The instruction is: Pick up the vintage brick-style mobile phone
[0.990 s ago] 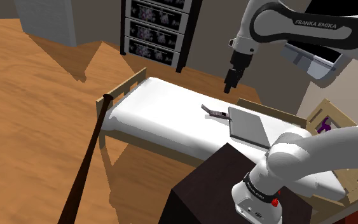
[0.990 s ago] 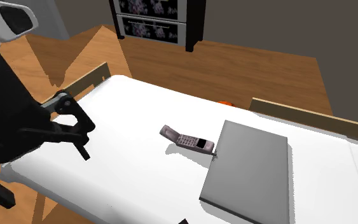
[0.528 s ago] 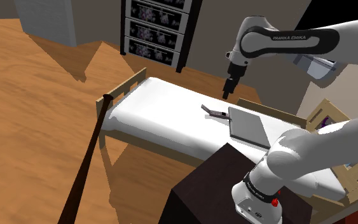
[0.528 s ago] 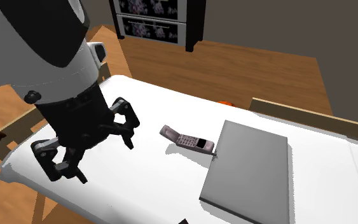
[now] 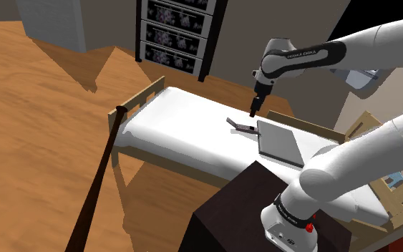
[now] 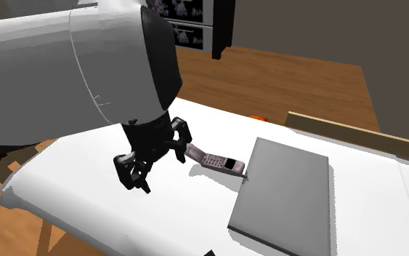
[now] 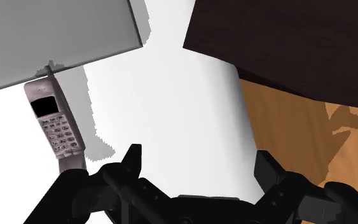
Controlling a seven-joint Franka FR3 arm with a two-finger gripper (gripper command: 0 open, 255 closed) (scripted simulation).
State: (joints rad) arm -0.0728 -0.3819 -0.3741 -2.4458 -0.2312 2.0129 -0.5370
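Currently the step in hand is the approach: the gripper (image 5: 252,113) hangs above the white bed (image 5: 171,118) with its two black fingers spread wide and nothing between them.

Position of the target: the phone (image 6: 213,160) lies flat on the bed. Its antenna end sits at the edge of the grey slab (image 6: 286,193), apparently touching it. Its far end points away from the slab, and a small flap there tilts upward. Screen and keypad face up.

Alignment check, from the hand's own camera: the phone (image 7: 55,124) lies off to one side of the gripper (image 7: 198,165), outside the nearer finger and not between the pair. The grey slab (image 7: 50,38) lies just beyond the phone. The dark stand (image 7: 285,44) lies near the slab, on the other side of the hand. Seen from across the bed, the gripper (image 6: 164,175) is close to the phone's flap end, on the side away from the slab.

Judgement: no contact has been made, so the task is at an early stage, with the grasp and lift both outstanding.

The next move would call for:
1. A sideways shift toward the slab until the phone's body is centred between the fingers.
2. A wrist turn, if needed, so the fingers straddle the phone's narrow width.
3. A straight descent, stopping short of pressing into the bed.
4. Closure on the body rather than on the flap or antenna, keeping the fingers off the slab's edge
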